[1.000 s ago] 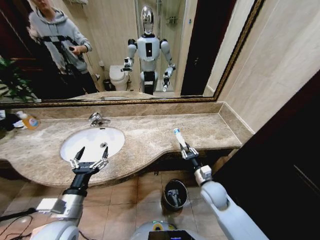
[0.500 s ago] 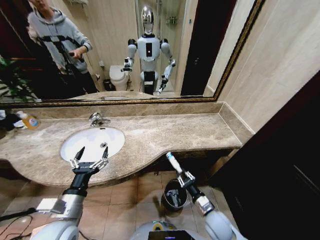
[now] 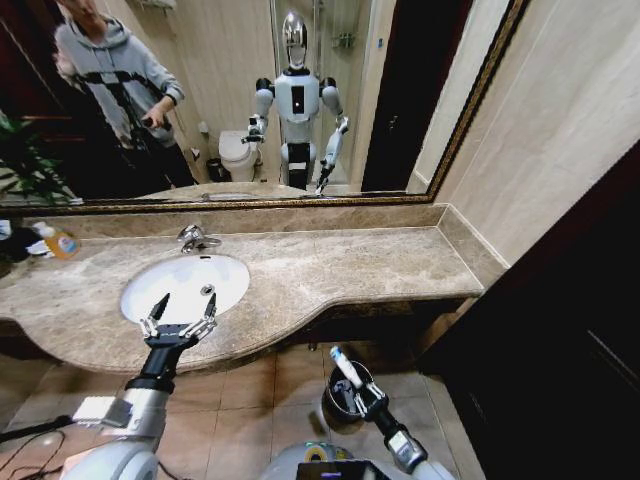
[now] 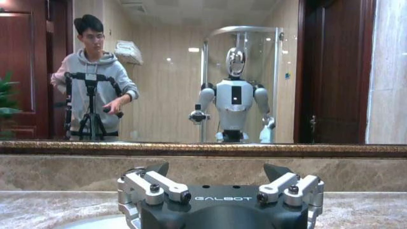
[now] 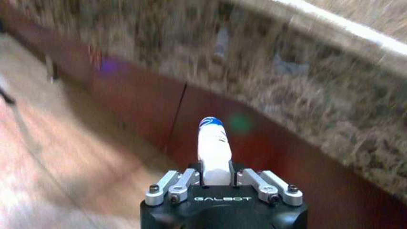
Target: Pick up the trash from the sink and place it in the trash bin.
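My right gripper (image 3: 366, 395) is shut on a piece of trash, a small white tube with a blue tip (image 3: 344, 366), and holds it low in front of the counter, right over the black trash bin (image 3: 347, 390) on the floor. In the right wrist view the tube (image 5: 212, 145) sticks up between the closed fingers (image 5: 184, 180), with the marble counter edge behind it. My left gripper (image 3: 178, 321) hovers open over the front rim of the white sink (image 3: 185, 284); its spread fingers (image 4: 147, 183) show in the left wrist view. I see no trash in the visible part of the basin.
A chrome faucet (image 3: 193, 238) stands behind the sink. An orange-labelled soap bottle (image 3: 58, 241) sits at the counter's far left. A wide mirror (image 3: 250, 100) backs the beige marble counter (image 3: 360, 262). A dark door or panel rises at the right (image 3: 560, 330). Tiled floor lies below.
My right gripper has carried the white tube off the counter top and down toward me, ending over the trash bin. The left gripper has stayed still over the sink.
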### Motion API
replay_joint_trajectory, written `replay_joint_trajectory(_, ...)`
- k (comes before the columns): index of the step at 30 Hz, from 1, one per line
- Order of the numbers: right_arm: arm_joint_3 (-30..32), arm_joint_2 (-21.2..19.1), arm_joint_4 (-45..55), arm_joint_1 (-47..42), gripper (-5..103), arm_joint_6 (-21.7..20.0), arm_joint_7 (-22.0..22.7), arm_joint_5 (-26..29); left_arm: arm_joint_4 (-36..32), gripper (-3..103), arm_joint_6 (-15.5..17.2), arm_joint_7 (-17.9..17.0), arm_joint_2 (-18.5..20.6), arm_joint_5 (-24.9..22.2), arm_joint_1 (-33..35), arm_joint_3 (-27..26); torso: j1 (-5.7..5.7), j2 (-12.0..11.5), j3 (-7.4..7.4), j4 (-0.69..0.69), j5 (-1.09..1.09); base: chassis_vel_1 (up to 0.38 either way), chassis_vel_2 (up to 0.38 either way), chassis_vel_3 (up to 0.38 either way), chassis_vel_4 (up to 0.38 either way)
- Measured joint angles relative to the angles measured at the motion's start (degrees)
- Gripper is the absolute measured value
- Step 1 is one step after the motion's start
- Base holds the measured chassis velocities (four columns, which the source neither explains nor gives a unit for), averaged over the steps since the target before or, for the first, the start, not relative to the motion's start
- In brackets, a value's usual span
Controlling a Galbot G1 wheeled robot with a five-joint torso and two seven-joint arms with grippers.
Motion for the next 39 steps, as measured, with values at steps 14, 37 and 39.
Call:
replay_joint_trajectory(14,-0.1,3.0,-21.0,10.8,25,-0.8,-11.3,-8.6,0.0,100,0.0,0.0,0.0,0.0,0.0,0.0,0.0,0.0,0.0,0.0,0.0,0.0,0.0,0.0,0.0)
replay_joint_trajectory(37,1.7,8.5,-41.3,25.0,23,-0.6,-14.4,-15.1,0.0,100,0.0,0.0,0.0,0.0,0.0,0.0,0.01,0.0,0.0,0.01,0.0,0.0,0.0,0.0,0.0)
replay_joint_trajectory(39,1.8,8.8,-41.8,25.4,32,-0.6,-14.1,-15.0,0.0,100,0.0,0.0,0.0,0.0,0.0,0.0,0.0,0.0,0.0,0.01,0.01,0.0,0.0,0.0,0.0)
